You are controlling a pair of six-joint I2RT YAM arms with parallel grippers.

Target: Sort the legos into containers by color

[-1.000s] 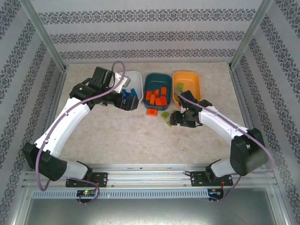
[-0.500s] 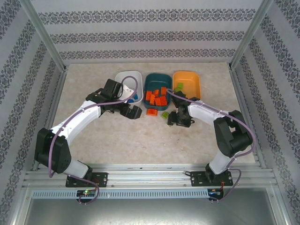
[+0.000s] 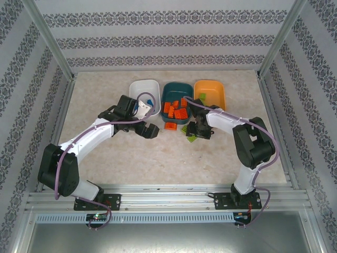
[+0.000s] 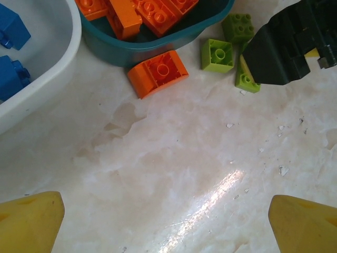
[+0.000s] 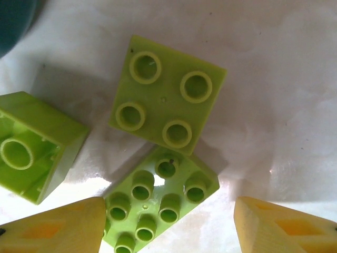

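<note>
Three green bricks (image 5: 167, 101) lie loose on the desk (image 3: 158, 158), close together and just off the near right corner of the teal tray (image 3: 177, 85). From the right wrist, one sits studs-up with four studs. A second lies upside down at about 9 o'clock from it. The third, with seven round holes or studs showing, lies at 6 o'clock and touches the first.

The right gripper (image 5: 168, 232) hangs low over that third brick. Its jaws are partly apart with a yellow fingertip on either side: the left one is against the brick's edge and the right one stands clear, so nothing is held.

One orange brick (image 4: 158, 73) lies alone on the desk against the teal tray's near wall, at 9 o'clock from the green ones. A heap of orange bricks (image 3: 176, 109) fills the teal tray; I cannot count them exactly.

The three trays stand in a row at 12 o'clock on the desk: the white tray (image 3: 138, 87) on the left, the teal one in the middle, and the orange tray (image 3: 216, 89) on the right. The white tray holds at least two blue bricks (image 4: 10, 26). The orange tray holds at least one green brick (image 3: 201, 96).

The left gripper (image 4: 168, 221) hovers over bare desk at about 9 o'clock from the loose orange brick, jaws spread wide and empty.
</note>
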